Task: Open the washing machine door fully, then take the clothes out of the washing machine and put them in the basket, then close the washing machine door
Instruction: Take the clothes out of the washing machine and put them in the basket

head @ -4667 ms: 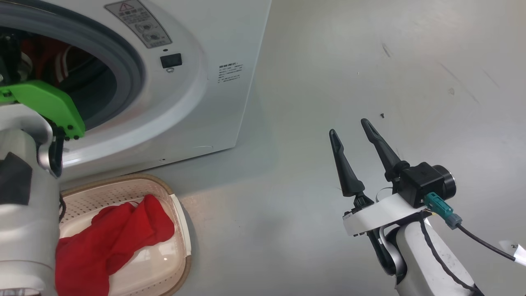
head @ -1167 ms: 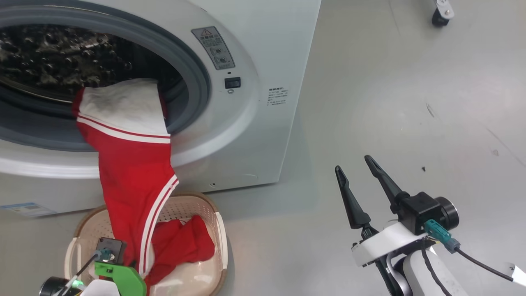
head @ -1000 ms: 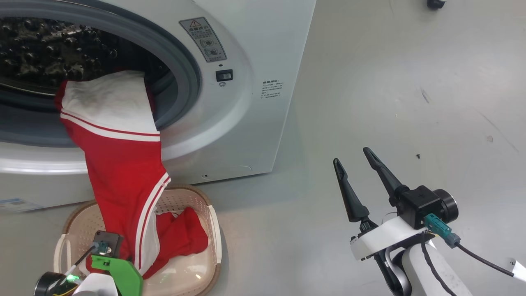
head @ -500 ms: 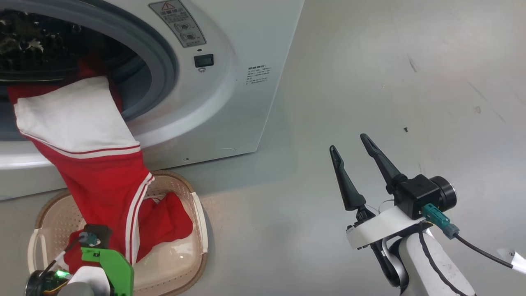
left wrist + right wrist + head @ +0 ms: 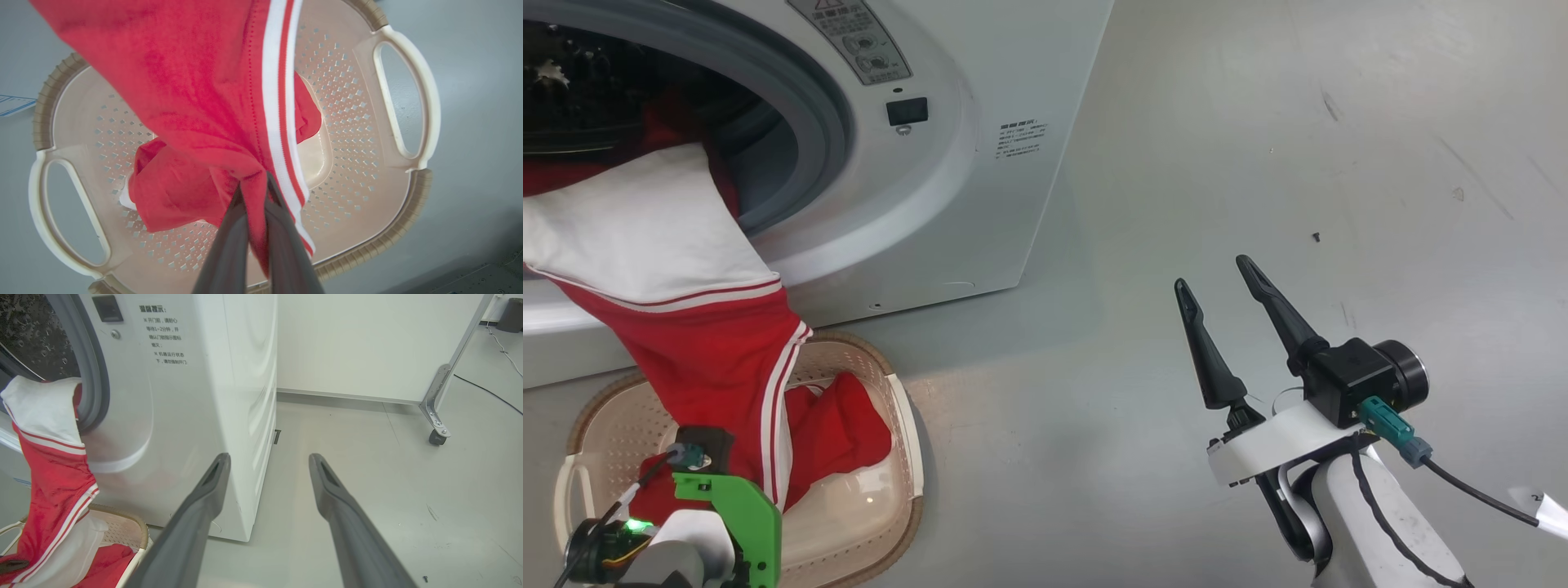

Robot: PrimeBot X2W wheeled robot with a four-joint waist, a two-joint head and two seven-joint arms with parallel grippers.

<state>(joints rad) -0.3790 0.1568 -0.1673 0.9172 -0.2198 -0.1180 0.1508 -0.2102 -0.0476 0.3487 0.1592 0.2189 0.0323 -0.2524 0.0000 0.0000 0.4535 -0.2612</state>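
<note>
Head view: the red-and-white garment point(image 5: 711, 351) hung from the washing machine point(image 5: 980, 204) at upper left into the basket point(image 5: 903, 425) at lower left. The right gripper point(image 5: 1211, 273), lower right, stood spread and empty.

Left wrist view: the left gripper point(image 5: 253, 182) pinched that garment's red fold above the plain red garment point(image 5: 171, 196) at centre.

Right wrist view: the washing machine stood at left.

The grey floor point(image 5: 1258, 122) is smooth, with faint scuffs and dark marks. The washer point(image 5: 1013, 204) stands on it, and the basket point(image 5: 903, 433) sits just in front of the washer. A small dark speck point(image 5: 1315, 237) lies well to the right. Farther off, a metal leg point(image 5: 439, 381) stands on a caster point(image 5: 436, 437), near a black cable point(image 5: 488, 390).
</note>
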